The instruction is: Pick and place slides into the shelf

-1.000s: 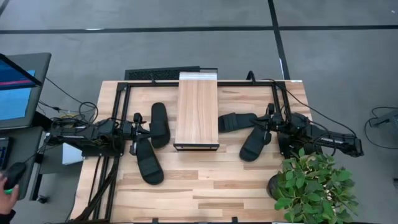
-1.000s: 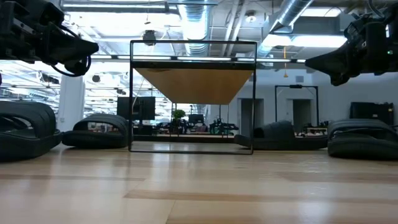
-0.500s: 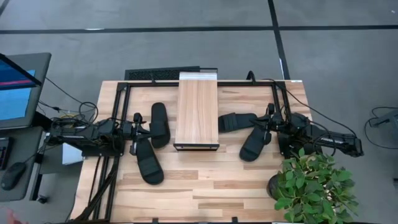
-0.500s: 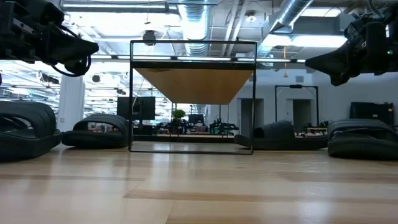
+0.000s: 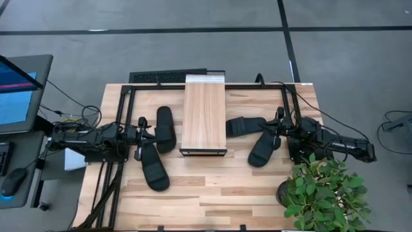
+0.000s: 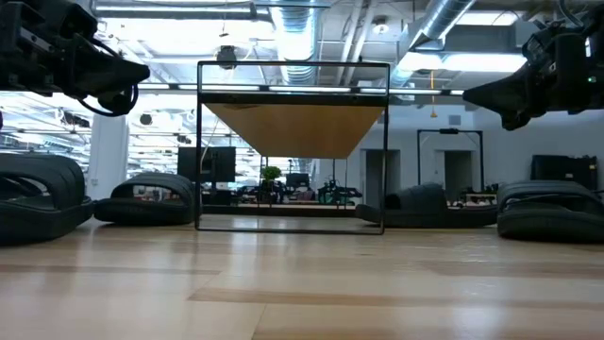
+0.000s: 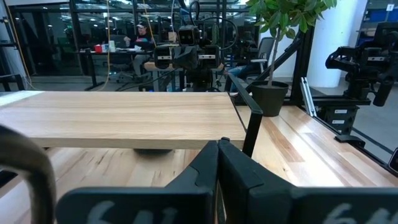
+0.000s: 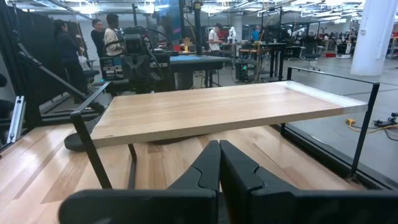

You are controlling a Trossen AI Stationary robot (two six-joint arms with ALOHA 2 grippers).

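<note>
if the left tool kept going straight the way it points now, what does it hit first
Probably the shelf: the shut left tool points at its wooden top's side edge, though it might slip just under the plank.

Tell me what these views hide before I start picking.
- High view: the shelf top covers its inside; the low view shows it empty.
- High view: the left arm overlaps the two left slides.
- Right wrist view: the slides are mostly behind the shelf.

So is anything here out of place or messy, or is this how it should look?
Nothing looks broken or spilled. The four slides lie loose on the table at mixed angles: two left of the shelf, at and, and two to its right, at and. None is in the shelf yet.
</note>
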